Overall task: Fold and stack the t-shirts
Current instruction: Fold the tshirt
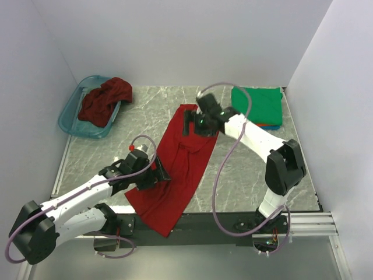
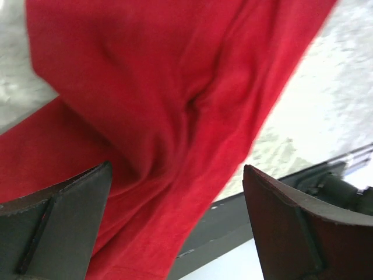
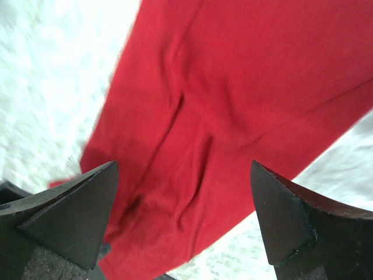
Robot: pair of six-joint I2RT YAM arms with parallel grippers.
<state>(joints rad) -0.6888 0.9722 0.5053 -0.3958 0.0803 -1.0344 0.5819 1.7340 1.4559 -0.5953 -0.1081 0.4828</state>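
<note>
A bright red t-shirt (image 1: 178, 169) lies as a long folded strip down the middle of the table, its near end hanging over the front edge. My left gripper (image 1: 158, 174) hovers open over its near left part; the red cloth (image 2: 175, 105) fills that wrist view below the spread fingers. My right gripper (image 1: 192, 123) is open above the shirt's far end, the red cloth (image 3: 233, 99) beneath it. A folded green t-shirt (image 1: 257, 105) tops a stack at the back right, with orange-red and blue edges under it. A maroon t-shirt (image 1: 104, 101) lies crumpled in the basket.
The translucent teal basket (image 1: 69, 121) stands at the back left corner. White walls close in the table on three sides. The dark front rail (image 1: 233, 219) runs along the near edge, with purple cables looping from both arms.
</note>
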